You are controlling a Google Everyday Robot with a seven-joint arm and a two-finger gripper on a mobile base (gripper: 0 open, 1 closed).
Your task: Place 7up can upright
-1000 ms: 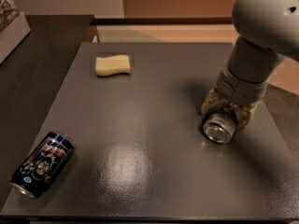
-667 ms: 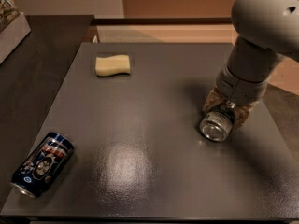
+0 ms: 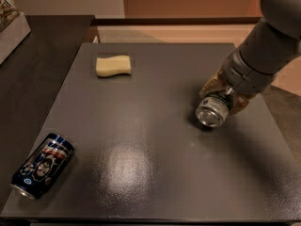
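Tool is clamped around the tilted 7up can at the counter's right side, shiny end facing the camera; best to rotate it fully vertical and seat the base flat before releasing.

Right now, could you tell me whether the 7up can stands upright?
No, the 7up can is tilted, shiny end toward the camera, in the gripper over the table's right side.
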